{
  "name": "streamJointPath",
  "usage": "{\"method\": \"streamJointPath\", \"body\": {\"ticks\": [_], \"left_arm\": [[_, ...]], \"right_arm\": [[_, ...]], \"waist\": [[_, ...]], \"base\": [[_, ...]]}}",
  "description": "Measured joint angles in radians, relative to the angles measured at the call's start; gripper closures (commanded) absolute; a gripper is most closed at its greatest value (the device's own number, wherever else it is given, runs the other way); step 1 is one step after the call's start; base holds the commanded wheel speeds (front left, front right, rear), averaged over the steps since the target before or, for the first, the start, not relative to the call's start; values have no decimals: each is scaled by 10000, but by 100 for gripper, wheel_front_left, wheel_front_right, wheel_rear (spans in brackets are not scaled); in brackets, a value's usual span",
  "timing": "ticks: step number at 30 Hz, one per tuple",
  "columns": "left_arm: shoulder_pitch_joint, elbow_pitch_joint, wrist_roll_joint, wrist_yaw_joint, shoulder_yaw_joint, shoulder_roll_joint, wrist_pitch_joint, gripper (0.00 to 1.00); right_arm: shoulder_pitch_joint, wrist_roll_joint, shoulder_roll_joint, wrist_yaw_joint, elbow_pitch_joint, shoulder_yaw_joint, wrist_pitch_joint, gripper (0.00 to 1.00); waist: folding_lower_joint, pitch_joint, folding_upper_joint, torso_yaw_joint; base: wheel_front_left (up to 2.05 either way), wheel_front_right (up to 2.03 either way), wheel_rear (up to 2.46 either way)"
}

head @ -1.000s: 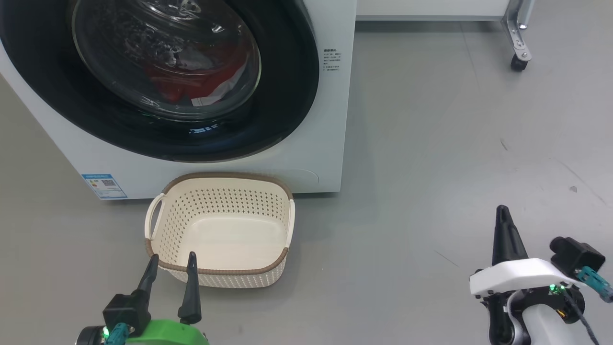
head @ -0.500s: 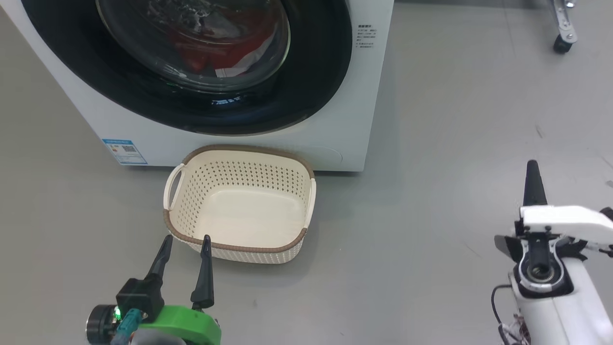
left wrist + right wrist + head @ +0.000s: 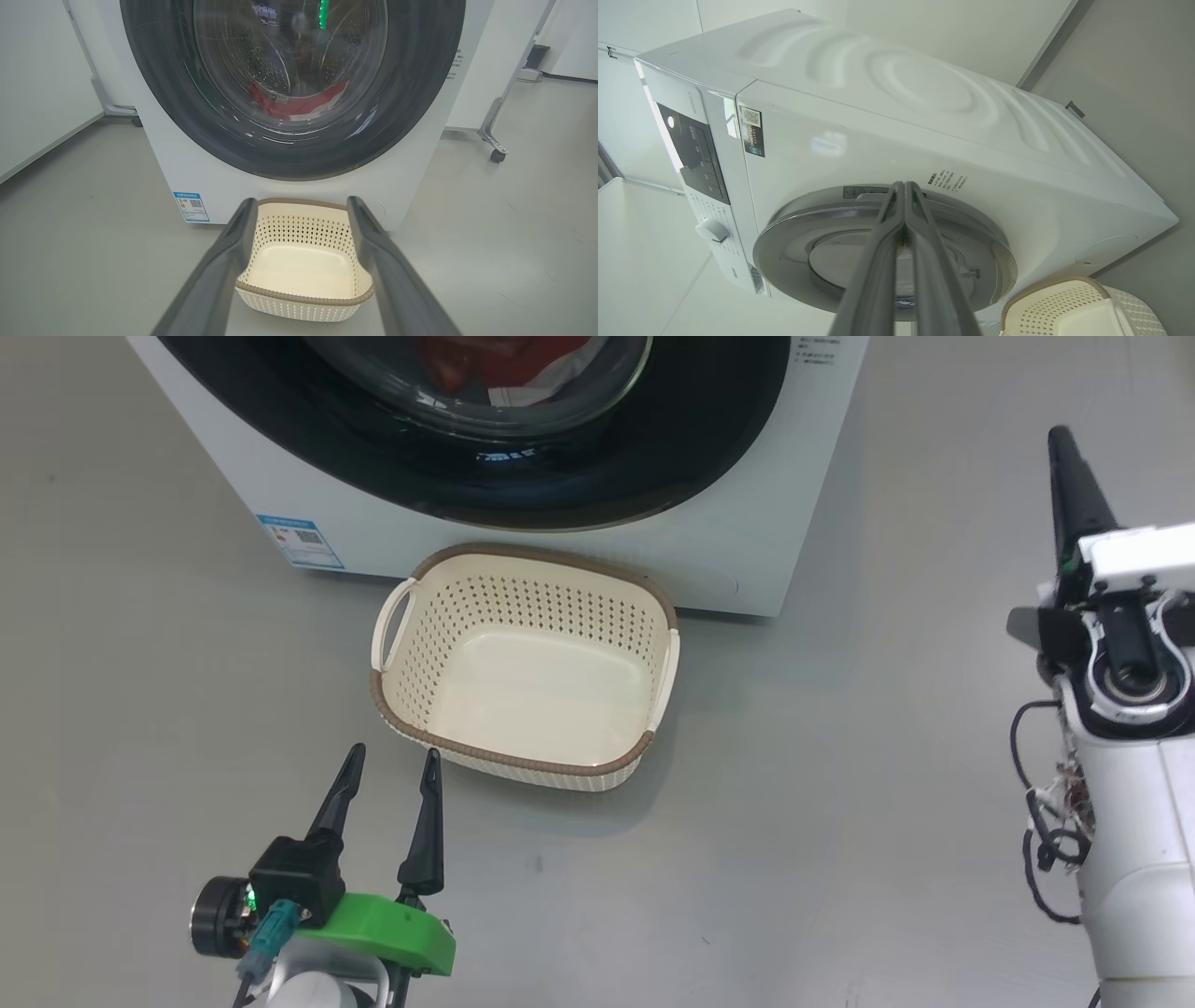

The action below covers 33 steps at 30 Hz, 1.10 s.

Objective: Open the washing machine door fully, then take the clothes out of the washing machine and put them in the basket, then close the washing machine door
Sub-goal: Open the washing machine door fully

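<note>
Beneath the closed washing machine door (image 3: pixel 709 457), the basket (image 3: pixel 532 607) waits empty for clothes (image 3: pixel 551 353); left pincer (image 3: pixel 393 752) hangs spread, empty; right pincer (image 3: pixel 904 186), fingers together, holding nothing, points doorward.

Looks like a lab or test room rather than a home — 1 washing machine (image 3: pixel 878 121) stands on a smooth grey floor (image 3: pixel 840 803), with plain white walls (image 3: pixel 37 70) and a metal frame leg (image 3: pixel 488 134) (on a caster (image 3: pixel 496 156)) nearby.

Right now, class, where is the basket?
In the head view, the basket sits on the floor before the washing machine, below its door, just ahead of the left gripper.
</note>
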Motion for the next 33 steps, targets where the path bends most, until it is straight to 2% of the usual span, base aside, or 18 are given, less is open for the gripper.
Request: {"method": "streamJointPath", "body": {"ticks": [15,27,33], "left_arm": [[-534,-286,-393,40,-612,-12,0,0],[-802,-414,-573,136,-1317,-21,0,0],[-909,-688,-1089,184,-1540,-25,0,0]], "right_arm": [[-2624,380,-897,-1020,639,-276,1329,100],[-4175,357,-1415,-1315,1476,196,2385,100],[-4826,322,-1469,-1471,1856,384,2736,100]], "waist": [[0,1138,0,945],[0,1948,0,1675],[0,2291,0,1984]], "base": [[0,0,0],[0,0,0],[0,0,0]]}}
